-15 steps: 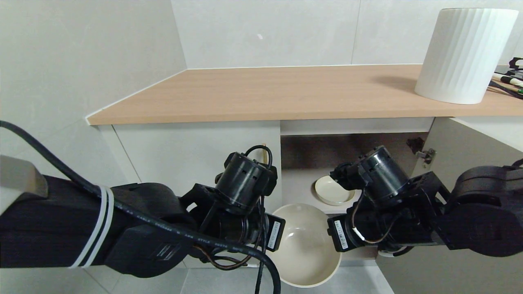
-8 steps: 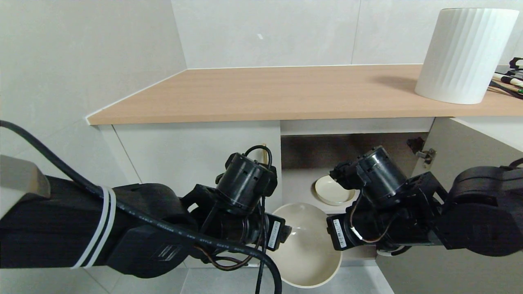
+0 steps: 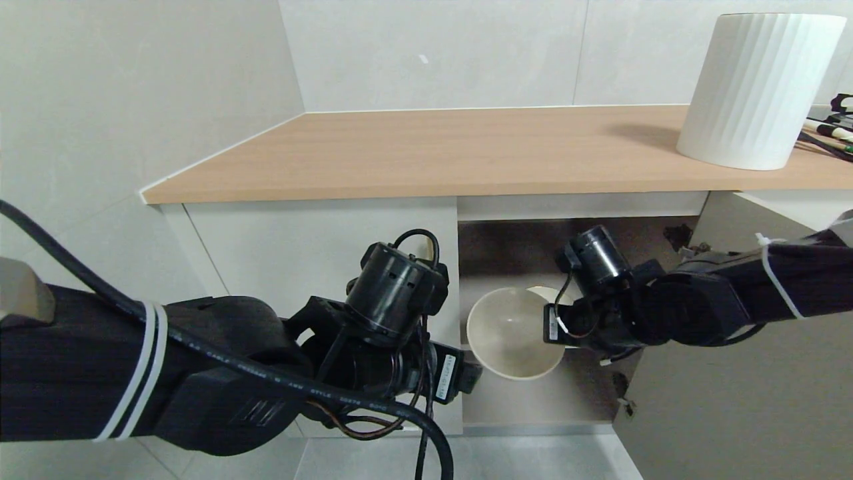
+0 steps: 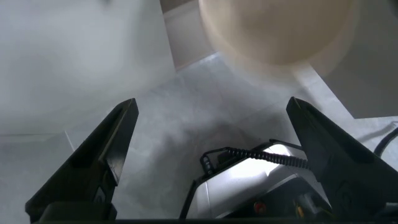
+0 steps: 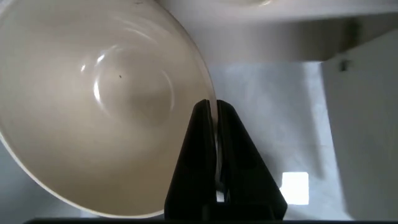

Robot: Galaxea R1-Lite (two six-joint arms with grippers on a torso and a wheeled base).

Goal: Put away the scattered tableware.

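My right gripper [image 3: 550, 327] is shut on the rim of a cream bowl [image 3: 512, 333] and holds it tilted in front of the open cabinet's lower compartment. In the right wrist view the two fingers [image 5: 202, 134] pinch the rim of the bowl [image 5: 106, 106] between them. A small cream plate [image 3: 550, 292] lies inside the cabinet, mostly hidden behind the bowl. Below and left of the bowl my left gripper [image 3: 469, 375] is apart from it. The left wrist view shows this gripper [image 4: 212, 109] open with nothing between its fingers, and the bowl's underside [image 4: 280, 31] beyond it.
The cabinet's right door [image 3: 733, 373] stands open; the left door [image 3: 320, 253] is shut. On the wooden countertop [image 3: 426, 153] stands a tall white ribbed container [image 3: 760, 87], with pens [image 3: 830, 130] at the right edge. The cabinet floor [image 3: 533, 400] under the bowl is bare.
The right arm has stretched forward and carried the bowl from between the two grippers to the cabinet opening. The left gripper stayed low and now sits clear of the bowl.
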